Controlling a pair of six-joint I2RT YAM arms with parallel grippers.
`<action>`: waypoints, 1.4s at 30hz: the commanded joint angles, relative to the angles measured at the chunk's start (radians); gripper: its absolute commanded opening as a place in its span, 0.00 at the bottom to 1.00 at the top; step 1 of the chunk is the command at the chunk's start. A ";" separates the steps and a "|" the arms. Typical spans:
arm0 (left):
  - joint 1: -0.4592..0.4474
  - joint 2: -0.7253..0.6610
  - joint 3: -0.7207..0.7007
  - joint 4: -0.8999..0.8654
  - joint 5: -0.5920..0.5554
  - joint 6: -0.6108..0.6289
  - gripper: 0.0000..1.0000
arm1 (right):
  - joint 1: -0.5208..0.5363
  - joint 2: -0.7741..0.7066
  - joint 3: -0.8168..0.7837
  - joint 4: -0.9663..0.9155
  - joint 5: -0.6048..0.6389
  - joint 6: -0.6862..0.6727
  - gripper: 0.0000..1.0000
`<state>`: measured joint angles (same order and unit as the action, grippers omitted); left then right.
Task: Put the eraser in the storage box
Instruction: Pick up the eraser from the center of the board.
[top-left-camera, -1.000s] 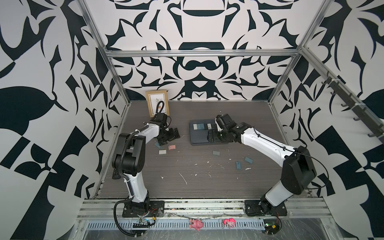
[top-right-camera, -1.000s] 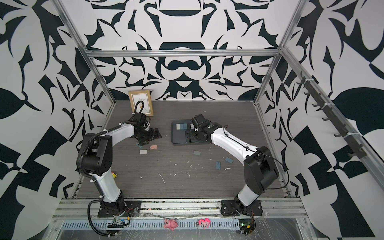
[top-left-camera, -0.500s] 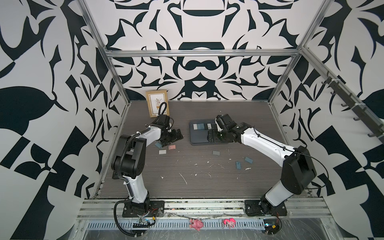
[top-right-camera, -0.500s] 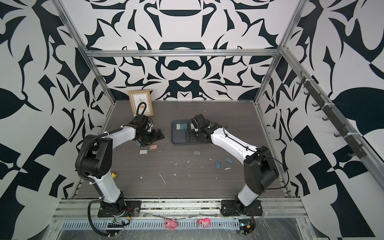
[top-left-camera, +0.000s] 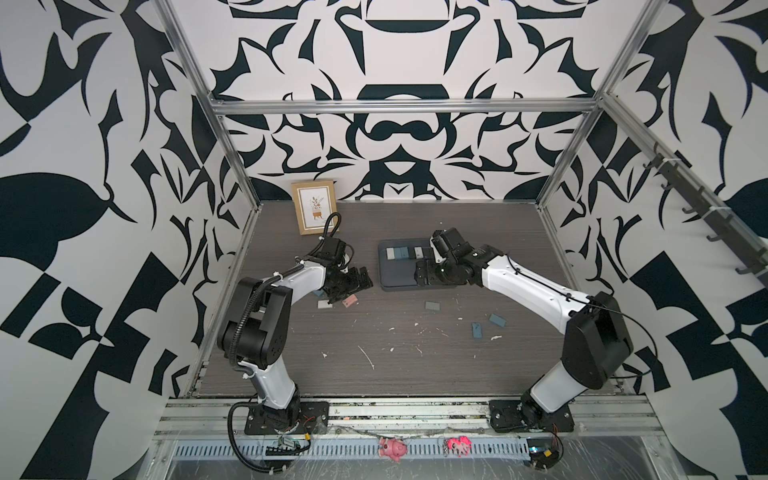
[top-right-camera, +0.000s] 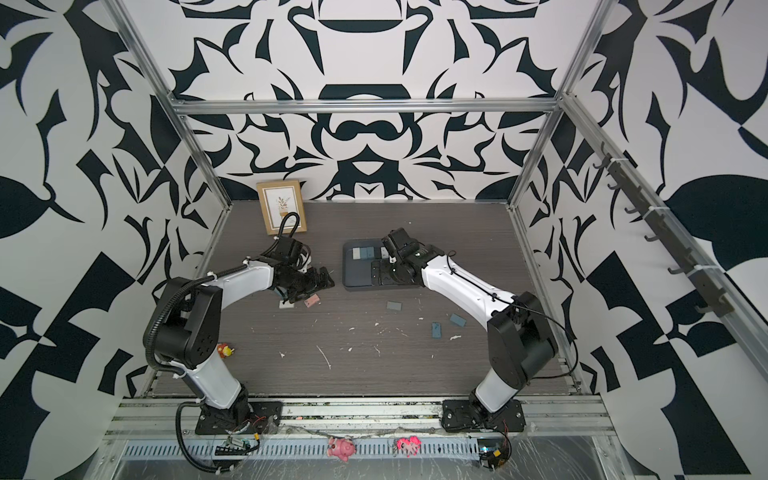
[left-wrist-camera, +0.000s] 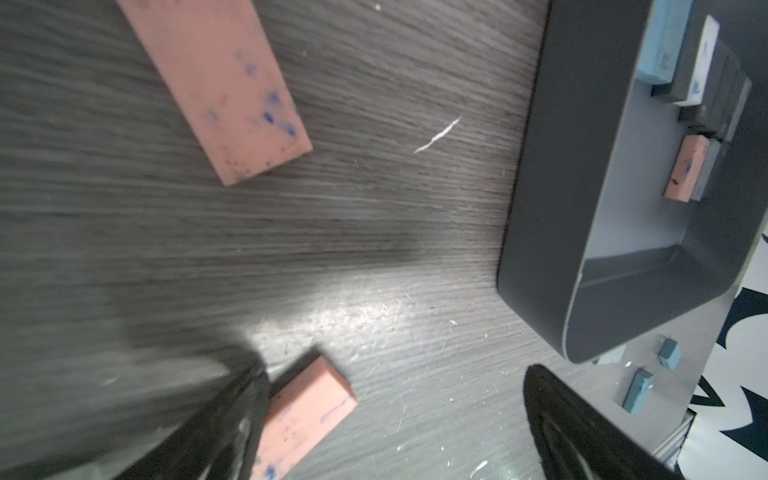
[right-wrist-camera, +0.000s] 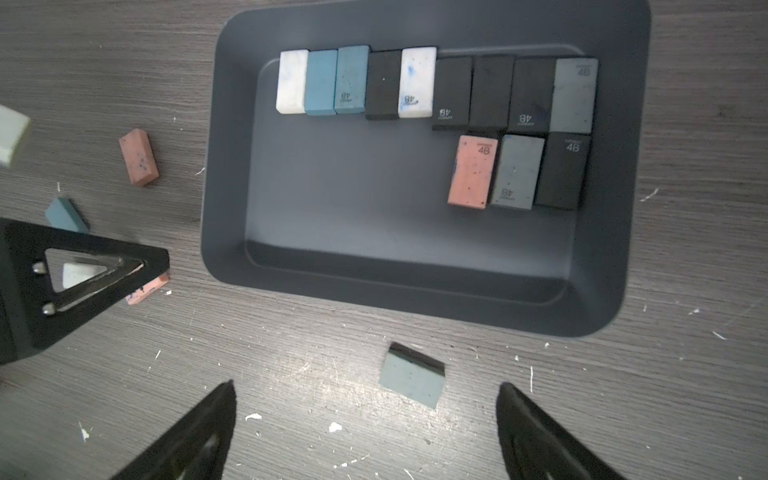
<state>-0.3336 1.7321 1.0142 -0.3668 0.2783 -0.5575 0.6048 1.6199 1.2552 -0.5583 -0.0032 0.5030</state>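
top views: high, front, looking down — whole table (top-left-camera: 374, 328) | wrist views: close, facing down — both share storage box (right-wrist-camera: 224, 187)

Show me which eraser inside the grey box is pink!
The pink eraser in the storage box, at one end of the short row of three. The other erasers inside are white, blue, grey or black.

table (top-left-camera: 374, 340): dark grey woodgrain top
storage box (top-left-camera: 395, 277): flat on it, toward the back, middle-ish
picture frame (top-left-camera: 314, 206): back left corner, standing
pink eraser (top-left-camera: 350, 301): loose, left of the box, pale eraser (top-left-camera: 324, 304) near it
grey eraser (top-left-camera: 432, 306): just in front of the box
blue eraser (top-left-camera: 477, 331): right side, second blue eraser (top-left-camera: 497, 320) just beside it
white crumbs (top-left-camera: 365, 357): scattered all over the front half
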 joint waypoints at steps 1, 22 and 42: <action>-0.029 -0.020 -0.044 -0.064 0.005 -0.022 0.99 | 0.006 -0.032 0.018 -0.007 0.014 0.009 0.99; -0.118 -0.021 -0.017 -0.236 -0.234 0.039 0.76 | 0.006 -0.023 0.046 -0.015 0.011 0.003 0.99; -0.224 0.106 0.078 -0.300 -0.479 0.112 0.31 | 0.007 -0.069 0.019 -0.008 0.017 0.006 0.99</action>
<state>-0.5446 1.7878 1.0870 -0.6369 -0.1661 -0.4595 0.6048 1.5940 1.2613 -0.5686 -0.0021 0.5026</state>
